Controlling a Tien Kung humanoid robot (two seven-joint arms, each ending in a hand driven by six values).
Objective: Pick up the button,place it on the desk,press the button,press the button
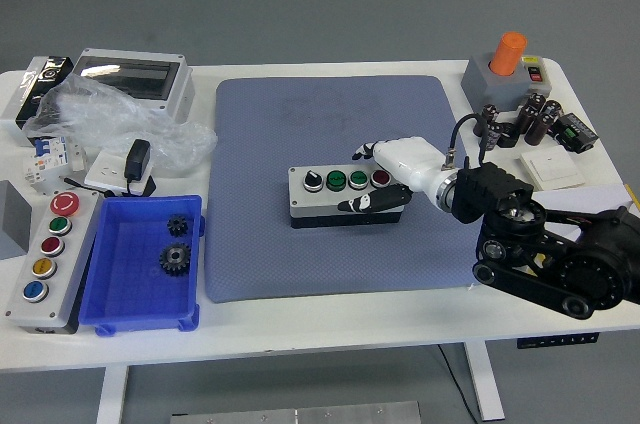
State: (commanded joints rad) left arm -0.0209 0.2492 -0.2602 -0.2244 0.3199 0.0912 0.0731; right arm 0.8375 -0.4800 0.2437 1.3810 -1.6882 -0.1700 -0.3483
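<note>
A grey button box (335, 194) with one black knob, two green buttons and one red button lies flat on the blue-grey mat (300, 124) in the middle of the table. My right hand (362, 177), white with a black thumb, is at the box's right end. Its fingers (365, 151) are spread behind the box's back edge and stand off from it. The thumb (365, 203) lies along the front side. The hand straddles the box loosely and does not clamp it. My left hand is out of view.
At the left stand a blue bin (110, 274) with two gears (175, 257), a second box with coloured buttons (45, 249), a plastic bag (100, 119) and a white enclosure (135, 79). At the right stand an orange-button box (505, 69), capacitors (520, 122) and a switch plate (552, 169).
</note>
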